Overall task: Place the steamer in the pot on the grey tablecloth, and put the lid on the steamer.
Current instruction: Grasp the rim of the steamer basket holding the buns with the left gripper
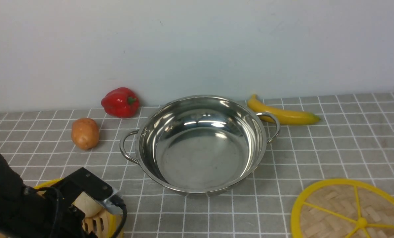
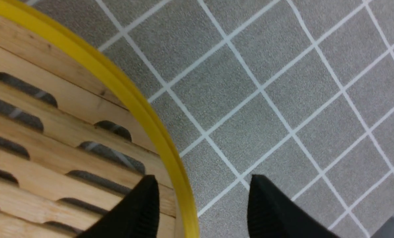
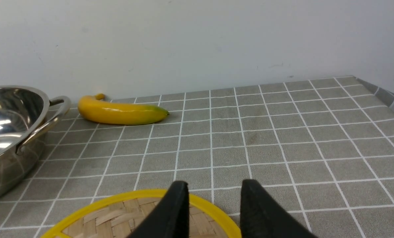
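The steel pot (image 1: 200,145) stands empty in the middle of the grey tablecloth (image 1: 349,138). At the near left, the steamer (image 1: 48,183) is mostly hidden behind my left arm (image 1: 18,205); a pale bun (image 1: 88,205) shows inside it. In the left wrist view my left gripper (image 2: 203,180) is open astride the steamer's yellow rim (image 2: 117,82), one finger over the slatted floor (image 2: 51,132), the other over the cloth. The lid (image 1: 349,211) lies flat at the near right. My right gripper (image 3: 213,185) is open on the near side of the lid (image 3: 117,215), holding nothing.
A red pepper (image 1: 120,102) and a potato (image 1: 85,133) lie behind and left of the pot. A banana (image 1: 283,114) lies behind the pot's right handle (image 1: 271,127), close to the back wall. The cloth's right edge (image 3: 382,94) drops off at the far right.
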